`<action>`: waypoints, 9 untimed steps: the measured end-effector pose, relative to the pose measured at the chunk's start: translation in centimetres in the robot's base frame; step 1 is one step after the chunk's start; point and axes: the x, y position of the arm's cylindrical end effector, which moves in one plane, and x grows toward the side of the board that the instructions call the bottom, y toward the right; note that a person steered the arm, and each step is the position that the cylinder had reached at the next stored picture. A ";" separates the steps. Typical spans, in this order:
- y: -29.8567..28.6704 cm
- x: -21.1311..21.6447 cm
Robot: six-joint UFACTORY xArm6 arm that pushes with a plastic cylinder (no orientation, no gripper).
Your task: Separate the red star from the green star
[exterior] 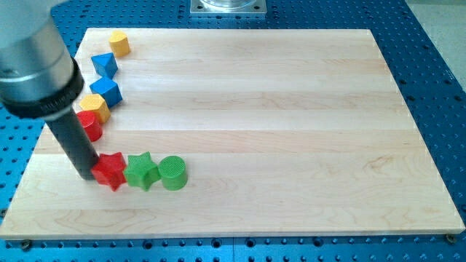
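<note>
Wooden bench point(291, 109) carries eight blocks by our count: two red, two green, two blue and two yellow, all toward the view's left. We see the red star point(110, 170) touching the green star point(142, 170) on its right, with a green cylinder point(172, 172) just beside that; above them a red cylinder point(89, 124), a yellow block point(95, 106), two blue blocks point(106, 89) point(105, 65) and a yellow block point(120, 43) curve upward. Our rod has no fingers to open or close, and my tip point(85, 175) presses against the red star's left side.
</note>
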 end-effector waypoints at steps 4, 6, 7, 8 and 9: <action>14.2 -2.9; 12.8 3.5; 8.3 3.5; 4.8 3.6; 4.4 3.0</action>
